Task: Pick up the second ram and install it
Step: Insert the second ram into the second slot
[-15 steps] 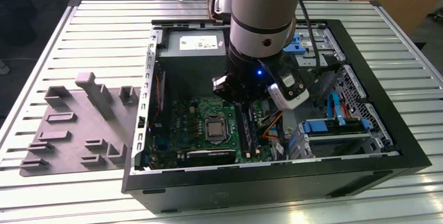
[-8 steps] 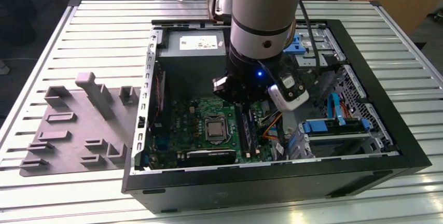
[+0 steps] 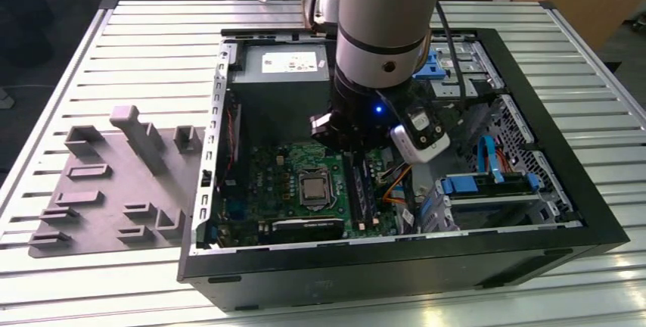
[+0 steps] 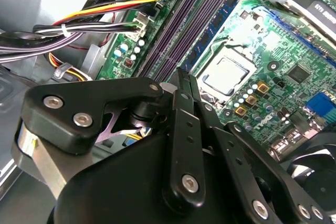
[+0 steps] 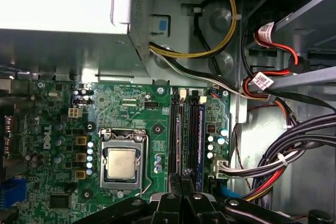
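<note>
My gripper (image 4: pixel 182 77) is shut, its two thin black fingers pressed together with nothing showing between them. It hangs just above the long black memory slots (image 4: pixel 178 30) on the green motherboard (image 4: pixel 283 51). In the first wrist view the gripper (image 5: pixel 181 174) sits right over those slots (image 5: pixel 186 129), beside the processor socket (image 5: pixel 122 161). In the exterior view the arm (image 3: pixel 379 39) reaches down into the open computer case (image 3: pixel 404 266) over the slots (image 3: pixel 358 183). The second ram is hidden; I cannot tell it from the slots.
A grey plastic tray (image 3: pixel 101 191) with raised blocks lies on the slatted table at the exterior view's left. Bundled cables (image 5: pixel 283 145) crowd one side of the slots. The power supply (image 3: pixel 277 77) and a drive cage with blue clips (image 3: pixel 485 187) stand inside the case.
</note>
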Controlling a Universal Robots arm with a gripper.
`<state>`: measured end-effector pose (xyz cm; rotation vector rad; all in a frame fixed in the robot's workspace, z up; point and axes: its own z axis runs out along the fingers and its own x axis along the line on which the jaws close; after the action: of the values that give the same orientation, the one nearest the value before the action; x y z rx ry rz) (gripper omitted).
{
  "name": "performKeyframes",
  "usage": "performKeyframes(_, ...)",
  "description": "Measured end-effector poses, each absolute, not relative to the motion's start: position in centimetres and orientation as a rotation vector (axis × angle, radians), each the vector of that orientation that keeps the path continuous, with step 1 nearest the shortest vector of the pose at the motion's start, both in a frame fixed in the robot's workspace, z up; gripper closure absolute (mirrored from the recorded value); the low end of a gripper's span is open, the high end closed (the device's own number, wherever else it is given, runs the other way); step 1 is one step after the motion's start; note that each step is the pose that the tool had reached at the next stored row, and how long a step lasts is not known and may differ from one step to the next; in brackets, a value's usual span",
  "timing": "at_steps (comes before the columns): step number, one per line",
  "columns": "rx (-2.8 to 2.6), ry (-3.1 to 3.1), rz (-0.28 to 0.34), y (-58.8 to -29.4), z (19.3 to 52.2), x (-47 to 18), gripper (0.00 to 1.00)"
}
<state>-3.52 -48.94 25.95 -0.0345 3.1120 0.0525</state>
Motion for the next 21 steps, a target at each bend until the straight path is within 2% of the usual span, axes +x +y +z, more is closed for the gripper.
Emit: performKeyframes(21,-0.02,3.112,0.053,-48.89,25.33,-3.48,0.88)
